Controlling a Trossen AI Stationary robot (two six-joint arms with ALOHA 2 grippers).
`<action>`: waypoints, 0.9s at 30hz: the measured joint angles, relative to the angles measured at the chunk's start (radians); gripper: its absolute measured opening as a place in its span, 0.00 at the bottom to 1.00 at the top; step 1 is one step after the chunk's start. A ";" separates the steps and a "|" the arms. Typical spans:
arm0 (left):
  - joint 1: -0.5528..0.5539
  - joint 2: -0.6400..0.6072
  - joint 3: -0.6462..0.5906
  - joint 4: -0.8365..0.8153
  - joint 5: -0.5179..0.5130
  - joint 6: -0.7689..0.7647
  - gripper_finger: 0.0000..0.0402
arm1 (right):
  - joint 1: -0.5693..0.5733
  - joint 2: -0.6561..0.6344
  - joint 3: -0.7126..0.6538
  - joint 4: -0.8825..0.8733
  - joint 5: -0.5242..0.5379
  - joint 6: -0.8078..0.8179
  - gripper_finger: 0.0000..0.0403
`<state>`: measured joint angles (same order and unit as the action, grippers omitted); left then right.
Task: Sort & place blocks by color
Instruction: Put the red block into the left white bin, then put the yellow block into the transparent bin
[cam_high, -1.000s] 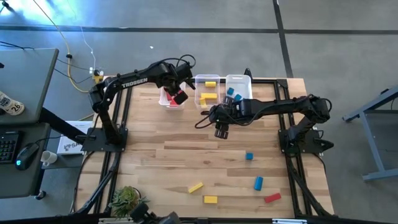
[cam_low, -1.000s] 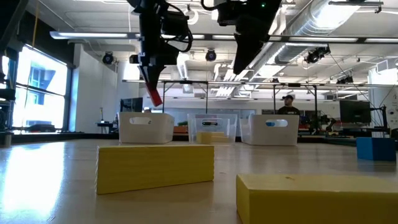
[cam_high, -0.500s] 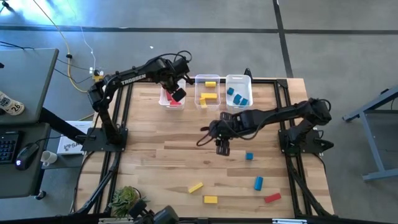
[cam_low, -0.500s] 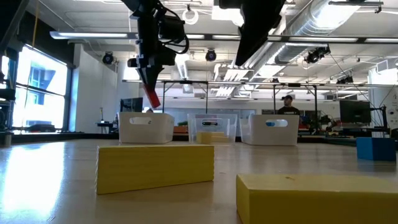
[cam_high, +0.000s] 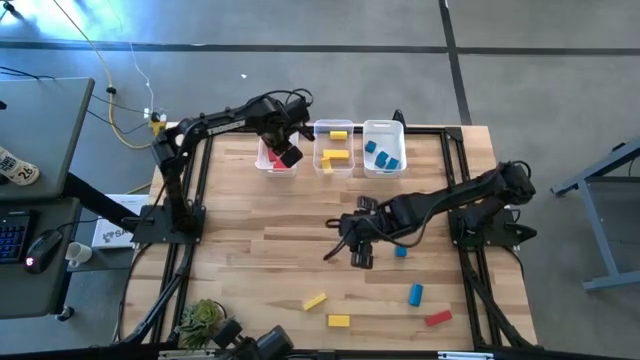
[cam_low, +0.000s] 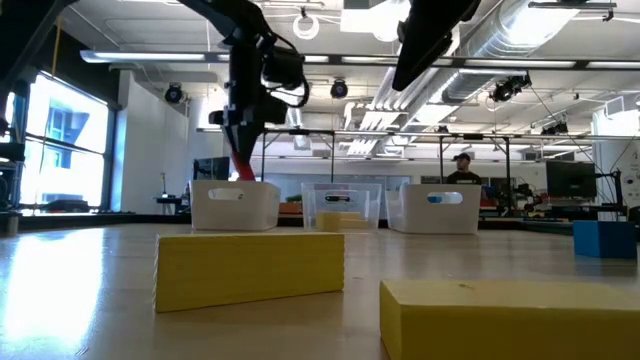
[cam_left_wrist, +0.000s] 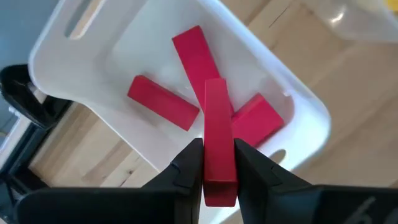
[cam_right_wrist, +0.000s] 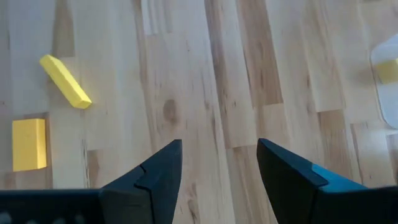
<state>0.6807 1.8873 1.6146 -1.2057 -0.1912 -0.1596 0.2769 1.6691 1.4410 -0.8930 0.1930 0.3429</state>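
Left gripper (cam_left_wrist: 219, 167): jaws narrow, both fingers pressed on the sides of a red bar (cam_left_wrist: 217, 140), which stands on end between them. Below it sits the left bin (cam_left_wrist: 292, 99), holding three more red blocks (cam_left_wrist: 163, 102): one at 9 o'clock of the held bar, one at 12, one at 3. In the high view this gripper (cam_high: 287, 152) hangs over that bin (cam_high: 264, 159) at the table's 12 o'clock edge.

Right gripper (cam_right_wrist: 219, 167): jaws wide, nothing between them, bare wood beneath. In the high view it (cam_high: 360, 257) hovers near the table centre, with a blue cube (cam_high: 401, 251) just at its 3 o'clock.

Middle bin (cam_high: 334, 147) holds yellow blocks; right bin (cam_high: 384, 148) holds blue ones. Loose toward the 6 o'clock edge: two yellow bars (cam_high: 315, 301), a blue cylinder (cam_high: 415, 294), a red bar on the table (cam_high: 438, 318).
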 joint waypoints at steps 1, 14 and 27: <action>0.000 0.012 0.000 0.001 0.000 -0.005 0.14 | 0.006 0.000 0.000 0.000 0.001 0.000 0.48; -0.001 0.117 0.000 -0.050 -0.003 -0.024 0.19 | 0.025 0.000 0.000 0.001 -0.014 -0.002 0.48; -0.011 0.092 0.000 -0.120 -0.076 -0.048 0.38 | 0.091 0.000 0.000 0.135 -0.028 -0.001 0.48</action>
<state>0.6692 1.9790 1.6146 -1.3259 -0.2675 -0.2078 0.3674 1.6688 1.4410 -0.7583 0.1649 0.3421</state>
